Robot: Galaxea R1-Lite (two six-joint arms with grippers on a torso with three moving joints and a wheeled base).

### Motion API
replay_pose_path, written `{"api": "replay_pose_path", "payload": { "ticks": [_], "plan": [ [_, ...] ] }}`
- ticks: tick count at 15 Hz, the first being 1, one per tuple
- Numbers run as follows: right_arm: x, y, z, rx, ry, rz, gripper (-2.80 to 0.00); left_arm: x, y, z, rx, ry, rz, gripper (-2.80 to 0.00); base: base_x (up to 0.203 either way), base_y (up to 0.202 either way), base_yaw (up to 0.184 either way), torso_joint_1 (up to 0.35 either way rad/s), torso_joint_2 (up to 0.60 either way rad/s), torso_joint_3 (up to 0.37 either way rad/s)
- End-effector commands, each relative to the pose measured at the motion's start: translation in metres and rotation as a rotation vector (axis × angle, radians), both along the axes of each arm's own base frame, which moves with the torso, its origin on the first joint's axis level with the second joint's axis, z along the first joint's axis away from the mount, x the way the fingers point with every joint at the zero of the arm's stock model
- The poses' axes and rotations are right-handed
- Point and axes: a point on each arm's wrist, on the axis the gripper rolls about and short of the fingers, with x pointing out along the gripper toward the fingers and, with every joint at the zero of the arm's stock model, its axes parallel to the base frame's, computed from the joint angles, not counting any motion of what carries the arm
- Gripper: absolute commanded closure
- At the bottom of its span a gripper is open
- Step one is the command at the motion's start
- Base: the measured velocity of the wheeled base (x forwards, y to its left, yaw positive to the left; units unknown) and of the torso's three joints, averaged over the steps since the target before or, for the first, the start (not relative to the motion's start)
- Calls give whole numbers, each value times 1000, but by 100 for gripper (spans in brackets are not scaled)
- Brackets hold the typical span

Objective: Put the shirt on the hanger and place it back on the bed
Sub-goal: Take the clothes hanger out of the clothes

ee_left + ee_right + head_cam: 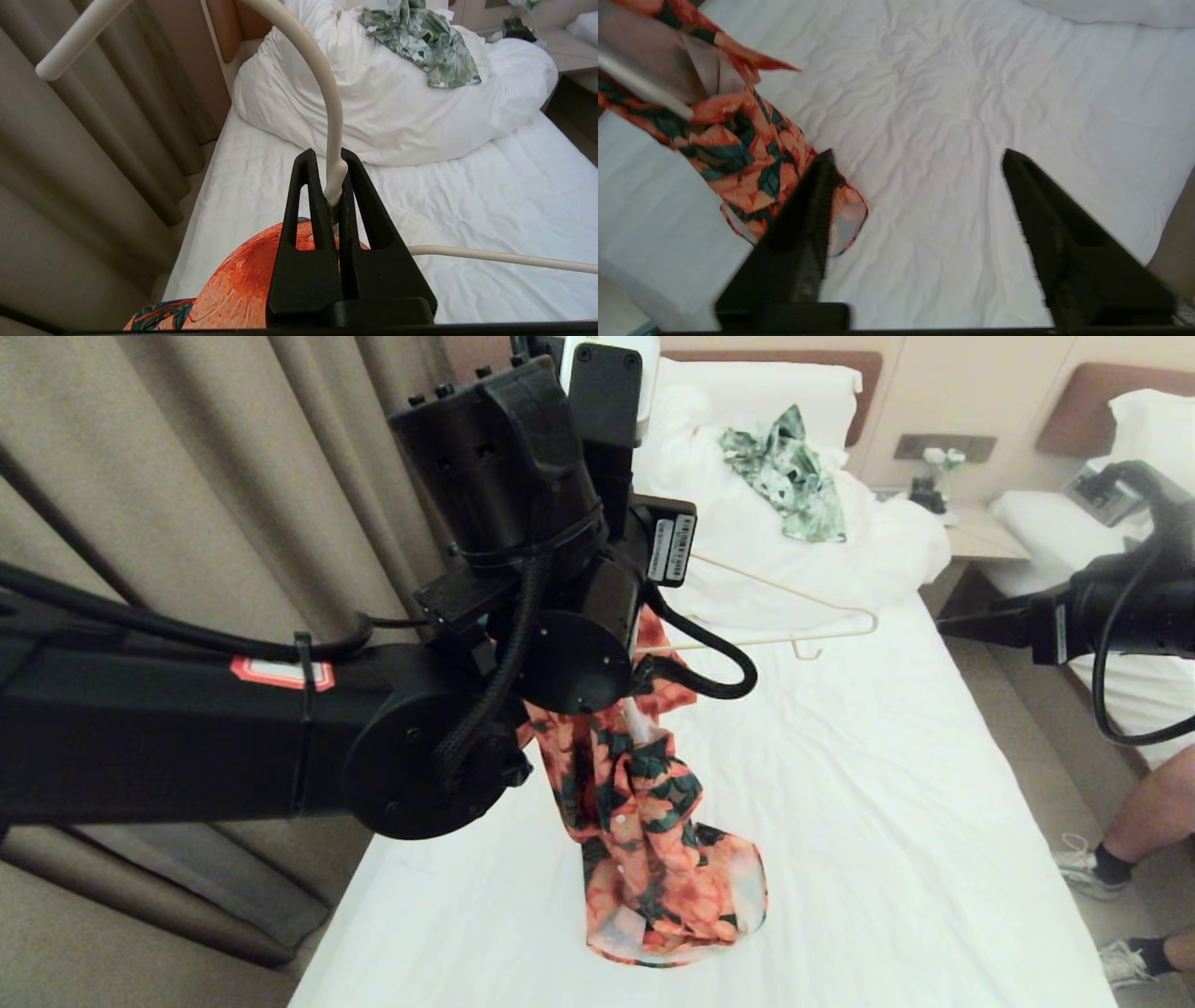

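Left tool (334, 186) pinches hanger (327, 93) carrying shirt (653, 821) over bed (887, 821); right tool (915, 163) spread, empty.

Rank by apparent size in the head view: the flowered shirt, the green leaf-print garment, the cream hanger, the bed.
1. The bed, by far.
2. The shirt.
3 and 4, unsure: the hanger is partly hidden behind the left arm, and the leaf-print garment lies farther from the camera.
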Motion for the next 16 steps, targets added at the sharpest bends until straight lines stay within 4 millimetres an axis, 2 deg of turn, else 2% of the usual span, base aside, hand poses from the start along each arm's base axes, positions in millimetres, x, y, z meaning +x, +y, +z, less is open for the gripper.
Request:
{"api": "replay_pose_path", "payload": {
  "ticks": [1,4,6,8,10,13,16],
  "plan": [
    [-1,-2,2,4,-13,-7,0,1,-1,-2,-2,4,4,0,0,0,0,0,0,0],
    [-7,-2,1,61,13,-27,0,5,-7,-14,-21,33,-7,0,0,0,0,0,0,0],
    [-10,-7,-7,91,53,-56,0,13,-15,-33,-66,76,-24,0,0,0,0,0,0,0],
    [-13,-8,-20,151,107,-85,0,28,-20,-55,-148,129,-24,0,0,0,0,0,0,0],
    [-11,-11,-30,205,88,-109,0,39,-25,-73,-208,179,-24,0,0,0,0,0,0,0],
    [-7,-12,-51,243,64,-118,0,42,-26,-73,-329,241,-37,0,0,0,0,0,0,0],
    [-9,-11,-47,325,67,-117,0,48,-25,-77,-383,319,-40,0,0,0,0,0,0,0]
  ]
}}
